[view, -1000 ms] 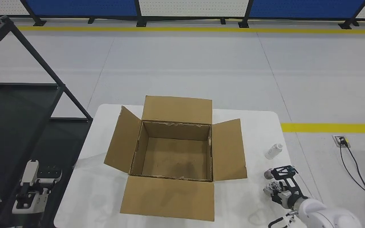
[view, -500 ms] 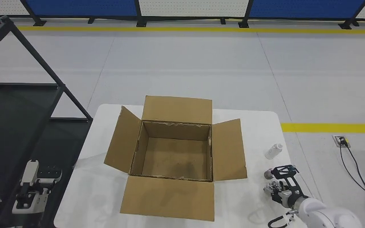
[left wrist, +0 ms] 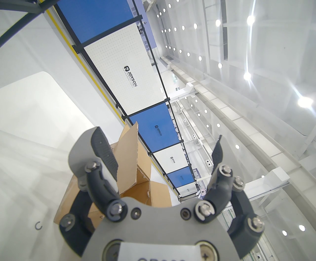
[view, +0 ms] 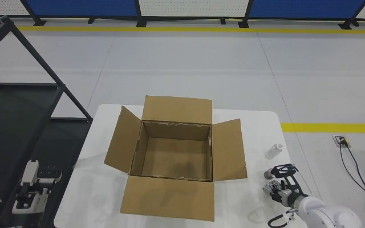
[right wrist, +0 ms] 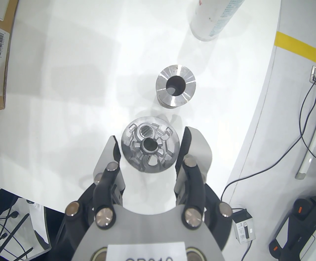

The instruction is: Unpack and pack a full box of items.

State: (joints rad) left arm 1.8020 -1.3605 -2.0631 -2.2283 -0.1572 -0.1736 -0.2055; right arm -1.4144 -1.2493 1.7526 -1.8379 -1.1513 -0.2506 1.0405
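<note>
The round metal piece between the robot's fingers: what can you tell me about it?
The metal piece is round, dull grey and cast-looking, with a central hole, a toothed hole beside it and cut-outs around. It rests on the white table between the open fingers of the right end effector, a slim gap showing on one side. A metal cylinder stands close, apart.

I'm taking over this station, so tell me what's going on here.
The right claw hangs open around a round grey metal hub on the white table, fingers either side, not visibly gripping. A silver metal cylinder and a white plastic bottle sit nearby. The brown cardboard box lies open and empty. The left claw is open, holding nothing.
</note>
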